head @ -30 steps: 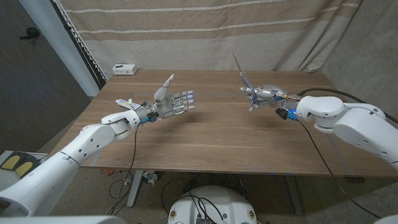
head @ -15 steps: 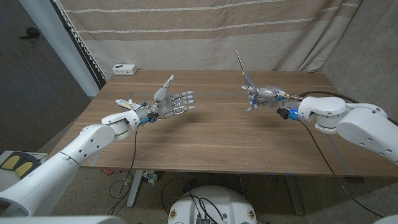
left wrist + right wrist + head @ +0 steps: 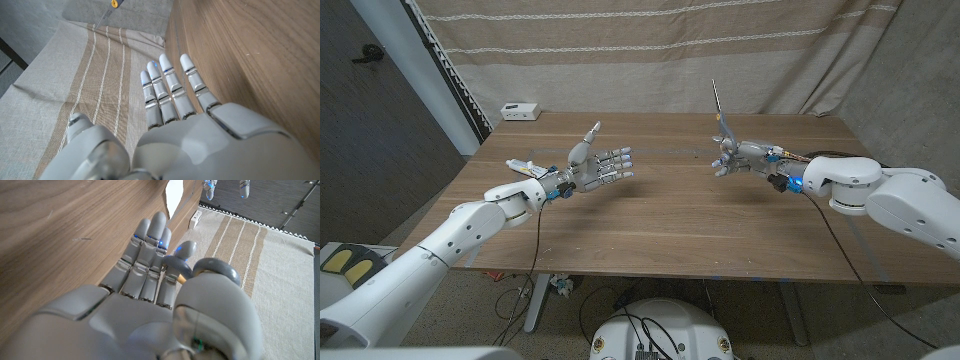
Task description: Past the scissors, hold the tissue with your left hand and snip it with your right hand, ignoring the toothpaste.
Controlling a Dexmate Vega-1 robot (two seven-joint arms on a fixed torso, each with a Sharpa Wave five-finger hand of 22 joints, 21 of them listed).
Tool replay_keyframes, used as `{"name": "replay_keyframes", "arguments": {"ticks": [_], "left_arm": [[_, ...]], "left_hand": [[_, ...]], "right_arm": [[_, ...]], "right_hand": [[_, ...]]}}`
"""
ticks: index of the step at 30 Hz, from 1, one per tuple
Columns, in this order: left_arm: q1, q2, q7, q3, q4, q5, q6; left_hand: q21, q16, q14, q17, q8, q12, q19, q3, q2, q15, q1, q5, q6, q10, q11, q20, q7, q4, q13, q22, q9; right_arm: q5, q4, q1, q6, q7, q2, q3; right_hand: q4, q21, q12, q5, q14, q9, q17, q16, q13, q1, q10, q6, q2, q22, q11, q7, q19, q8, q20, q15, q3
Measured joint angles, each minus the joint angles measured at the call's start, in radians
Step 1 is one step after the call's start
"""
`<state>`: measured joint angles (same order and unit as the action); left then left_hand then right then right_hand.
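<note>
My right hand (image 3: 732,158) hovers over the table's right half and grips the scissors (image 3: 718,110), whose thin blades point up and slightly back. In the right wrist view my right hand (image 3: 150,285) has its fingers curled, with a bit of orange scissors handle (image 3: 181,279) under the thumb. My left hand (image 3: 600,166) floats above the table's left half, holding nothing, fingers stretched toward the right hand and thumb raised. The left wrist view shows that hand (image 3: 175,115) with straight fingers beside the wooden table (image 3: 240,55), and the scissors' blade (image 3: 105,16) far ahead.
A small white tube (image 3: 523,166), apparently the toothpaste, lies on the table (image 3: 660,230) behind my left wrist. A white box (image 3: 520,110) sits at the far left corner. A striped curtain hangs behind the table.
My right hand has shifted slightly to the right and tipped the scissors more upright. The left hand has barely moved.
</note>
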<state>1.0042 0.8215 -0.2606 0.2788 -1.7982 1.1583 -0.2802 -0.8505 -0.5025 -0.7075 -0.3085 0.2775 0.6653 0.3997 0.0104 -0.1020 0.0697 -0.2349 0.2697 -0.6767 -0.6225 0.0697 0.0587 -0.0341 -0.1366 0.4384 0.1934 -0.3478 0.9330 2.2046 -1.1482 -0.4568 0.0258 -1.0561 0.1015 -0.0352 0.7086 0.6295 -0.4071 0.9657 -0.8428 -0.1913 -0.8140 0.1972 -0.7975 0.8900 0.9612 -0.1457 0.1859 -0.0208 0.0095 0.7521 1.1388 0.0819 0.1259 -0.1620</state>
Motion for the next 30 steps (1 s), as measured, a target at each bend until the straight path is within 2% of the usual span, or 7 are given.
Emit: {"name": "replay_keyframes", "arguments": {"ticks": [6, 17, 20, 23, 24, 25, 30], "left_arm": [[0.002, 0.0, 0.006, 0.001, -0.004, 0.0, 0.0], [0.001, 0.0, 0.012, 0.007, -0.012, -0.005, 0.0], [0.0, 0.0, 0.013, 0.008, -0.014, -0.006, 0.0], [-0.001, 0.0, 0.013, 0.009, -0.016, -0.007, 0.0], [-0.001, 0.0, 0.013, 0.009, -0.016, -0.007, 0.0], [-0.002, 0.001, 0.013, 0.009, -0.016, -0.008, 0.0], [-0.002, 0.001, 0.013, 0.01, -0.017, -0.008, 0.0]], "left_hand": [[0.001, 0.0, 0.0, 0.0, 0.0, 0.0, 0.0, 0.0, 0.0, 0.0, 0.0, -0.001, 0.0, -0.005, -0.005, 0.0, 0.0, 0.0, 0.005, 0.0, 0.0], [0.004, 0.0, -0.008, 0.0, 0.0, 0.0, 0.0, 0.0, 0.004, 0.0, -0.004, -0.004, 0.0, -0.016, -0.006, 0.0, 0.0, 0.0, 0.009, 0.0, 0.0], [0.004, 0.0, -0.007, 0.0, 0.0, 0.0, 0.0, 0.0, -0.002, 0.0, -0.009, -0.004, 0.0, -0.016, -0.006, 0.0, 0.0, 0.0, 0.009, 0.0, 0.0], [0.004, 0.0, -0.007, 0.0, 0.0, 0.0, 0.0, -0.002, -0.001, 0.0, -0.009, -0.004, 0.0, -0.016, -0.006, 0.0, 0.0, 0.002, 0.009, 0.0, 0.0], [0.004, 0.0, -0.007, 0.0, 0.0, 0.0, 0.0, -0.003, -0.001, 0.0, -0.009, -0.004, 0.0, -0.016, -0.006, 0.0, 0.0, 0.003, 0.009, 0.0, 0.0], [0.004, 0.0, -0.007, 0.0, 0.0, 0.0, 0.0, -0.003, -0.001, 0.0, -0.009, -0.004, 0.0, -0.016, -0.006, 0.0, 0.0, 0.003, 0.009, 0.0, 0.0], [0.008, 0.0, -0.007, 0.0, 0.0, 0.0, 0.0, -0.003, -0.001, 0.0, -0.009, -0.004, 0.0, -0.016, -0.006, 0.0, 0.0, 0.003, 0.014, 0.0, 0.0]], "right_arm": [[0.028, -0.015, -0.015, 0.023, -0.015, -0.007, -0.009], [0.065, -0.033, -0.05, 0.063, -0.046, -0.019, -0.034], [0.073, -0.036, -0.057, 0.071, -0.054, -0.021, -0.04], [0.08, -0.038, -0.062, 0.076, -0.062, -0.023, -0.044], [0.082, -0.041, -0.065, 0.079, -0.067, -0.024, -0.046], [0.085, -0.042, -0.066, 0.082, -0.073, -0.025, -0.047], [0.09, -0.049, -0.066, 0.091, -0.105, -0.032, -0.048]], "right_hand": [[0.033, -0.024, -0.072, -0.004, -0.007, 0.19, 0.001, 0.06, -0.002, -0.045, 0.0, -0.016, 0.012, 0.0, -0.021, 0.02, -0.05, 0.01, -0.02, 0.014, -0.005], [0.043, -0.047, -0.12, -0.004, -0.1, 0.333, 0.002, 0.141, 0.0, -0.04, -0.007, -0.023, 0.029, 0.0, -0.028, 0.025, -0.108, 0.003, -0.066, -0.008, -0.027], [0.043, -0.051, -0.127, -0.004, -0.103, 0.307, -0.002, 0.147, 0.001, -0.027, -0.006, -0.015, 0.043, 0.0, -0.029, 0.016, -0.113, 0.011, -0.071, -0.012, -0.039], [0.04, -0.059, -0.15, -0.004, -0.129, 0.207, -0.007, 0.166, 0.005, -0.008, -0.031, -0.044, 0.061, 0.0, -0.02, -0.002, -0.126, 0.053, -0.085, -0.019, -0.057], [0.039, -0.066, -0.161, -0.005, -0.143, 0.162, -0.009, 0.175, 0.005, 0.001, -0.049, -0.062, 0.07, 0.0, -0.016, -0.001, -0.134, 0.064, -0.092, -0.023, -0.065], [0.039, -0.072, -0.173, -0.011, -0.157, 0.121, -0.011, 0.185, 0.005, 0.01, -0.068, -0.079, 0.079, 0.0, -0.011, -0.001, -0.14, 0.101, -0.099, -0.027, -0.07], [0.031, -0.105, -0.216, -0.02, -0.236, 0.006, -0.009, 0.242, 0.015, 0.053, -0.154, -0.173, 0.109, -0.005, 0.013, 0.011, -0.187, 0.166, -0.145, -0.046, -0.091]]}}
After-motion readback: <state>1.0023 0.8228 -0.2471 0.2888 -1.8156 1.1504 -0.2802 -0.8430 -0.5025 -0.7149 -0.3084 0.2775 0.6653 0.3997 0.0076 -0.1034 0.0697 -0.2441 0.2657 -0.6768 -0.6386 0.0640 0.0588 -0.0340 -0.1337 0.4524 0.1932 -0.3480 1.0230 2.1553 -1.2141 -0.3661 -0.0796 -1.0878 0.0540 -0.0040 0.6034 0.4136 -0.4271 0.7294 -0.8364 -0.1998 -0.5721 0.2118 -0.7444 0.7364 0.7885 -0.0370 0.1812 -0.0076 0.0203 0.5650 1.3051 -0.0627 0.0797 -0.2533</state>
